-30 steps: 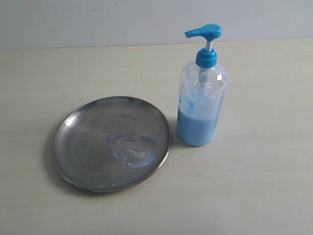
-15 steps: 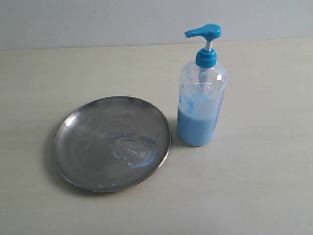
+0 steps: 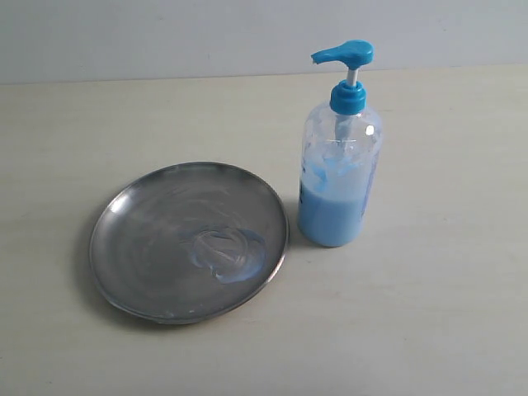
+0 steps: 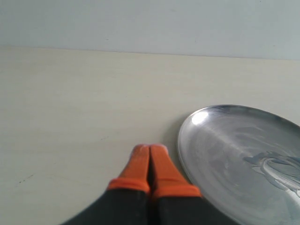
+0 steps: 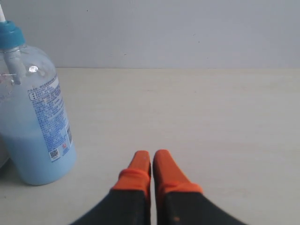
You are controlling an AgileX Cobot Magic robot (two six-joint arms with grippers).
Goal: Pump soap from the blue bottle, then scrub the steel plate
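Note:
The steel plate (image 3: 165, 239) lies left of centre on the pale table, with a pale blue smear of soap (image 3: 229, 254) near its right rim. Just right of it stands the blue bottle (image 3: 338, 181), upright, its pump head (image 3: 344, 54) up, about half full. Neither gripper shows in the exterior view. In the left wrist view my left gripper (image 4: 150, 149) is shut and empty, beside the plate (image 4: 220, 159) rim and apart from it. The right wrist view has my right gripper (image 5: 151, 154) shut and empty, with the bottle (image 5: 35, 126) off to one side.
A pale wall (image 3: 165, 33) rises at the table's far edge. Bare tabletop (image 3: 445, 313) lies around the plate and bottle.

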